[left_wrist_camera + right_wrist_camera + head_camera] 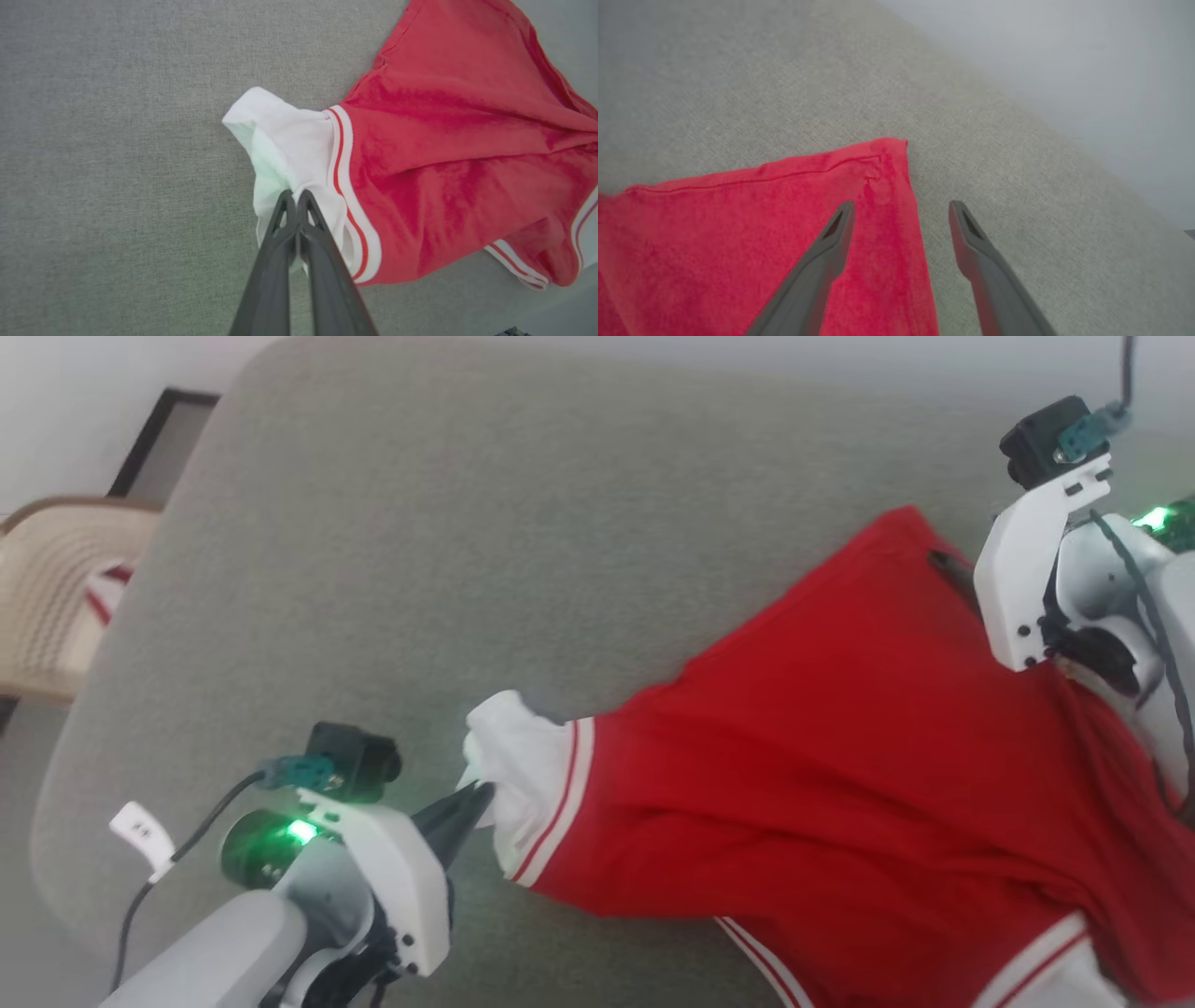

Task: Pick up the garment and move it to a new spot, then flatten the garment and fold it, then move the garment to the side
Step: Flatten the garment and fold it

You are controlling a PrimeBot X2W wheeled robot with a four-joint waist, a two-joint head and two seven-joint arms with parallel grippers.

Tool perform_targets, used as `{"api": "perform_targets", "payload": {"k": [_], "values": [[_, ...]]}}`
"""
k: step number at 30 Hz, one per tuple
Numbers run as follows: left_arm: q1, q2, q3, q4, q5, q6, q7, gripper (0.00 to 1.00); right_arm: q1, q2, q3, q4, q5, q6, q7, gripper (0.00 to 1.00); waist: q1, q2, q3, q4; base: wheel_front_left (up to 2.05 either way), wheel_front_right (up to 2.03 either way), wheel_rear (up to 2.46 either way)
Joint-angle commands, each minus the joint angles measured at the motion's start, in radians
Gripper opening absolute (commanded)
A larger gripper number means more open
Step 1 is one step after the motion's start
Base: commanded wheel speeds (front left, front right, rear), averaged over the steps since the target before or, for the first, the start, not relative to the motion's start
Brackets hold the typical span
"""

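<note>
Fig. | garment [822, 737]: rumpled, lying on grey table [373, 523] | left tool [295, 198]: pinched shut on white sleeve end [289, 140] | right tool [901, 207]: wide, straddling red hem corner [887, 158] | handling: likely light, limp, stretchy; take hold at hems and corners, not mid-cloth

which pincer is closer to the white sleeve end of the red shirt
Left. The left pincer is shut on the white sleeve end; the right pincer hangs open above the red hem corner, away from it.

No readable text, labels, brands or numbers on anything in these views.
</note>
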Motion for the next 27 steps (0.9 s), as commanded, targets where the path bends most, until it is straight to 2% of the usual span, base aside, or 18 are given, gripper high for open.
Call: {"api": "perform_targets", "payload": {"k": [1,8,12,13,14,15,19,27], "values": [[-0.026,-0.016,-0.007,0.012,0.022,-0.012,0.002,0.00,-0.036,-0.003,0.034,0.056,0.019,-0.001,0.014,1.00,0.0000,0.0000,0.040,0.047,0.00,0.00,0.00],[-0.087,-0.074,-0.032,0.072,0.025,-0.060,-0.008,0.00,-0.144,0.013,0.156,0.300,0.089,-0.001,0.088,1.00,0.0000,0.0000,0.082,0.105,0.00,0.00,0.00],[-0.102,-0.093,-0.039,0.112,0.027,-0.077,-0.015,0.00,-0.112,0.037,0.232,0.396,0.148,0.000,0.171,1.00,0.0000,0.0000,0.089,0.117,0.00,0.00,0.00],[-0.105,-0.097,-0.039,0.119,0.025,-0.080,-0.019,0.00,-0.102,0.039,0.246,0.416,0.161,0.002,0.189,0.96,0.0000,0.0000,0.090,0.117,0.00,0.00,0.00],[-0.108,-0.099,-0.039,0.127,0.025,-0.084,-0.022,0.00,-0.095,0.039,0.263,0.431,0.171,0.002,0.210,0.04,0.0000,0.0000,0.090,0.117,0.00,0.00,0.00],[-0.110,-0.098,-0.038,0.133,0.024,-0.086,-0.022,0.00,-0.089,0.039,0.277,0.435,0.184,0.002,0.227,0.00,0.0000,0.0000,0.089,0.116,0.00,0.00,0.00],[-0.113,-0.084,-0.025,0.150,0.019,-0.087,-0.030,0.00,-0.135,0.011,0.312,0.416,0.203,-0.001,0.184,0.00,0.0000,0.0000,0.080,0.091,0.00,0.00,0.00],[-0.150,-0.011,0.025,0.140,0.025,-0.060,-0.021,0.00,-0.245,-0.024,0.366,0.285,0.247,-0.002,0.003,0.00,0.0000,0.0000,0.017,0.006,0.00,0.00,0.00]]}}
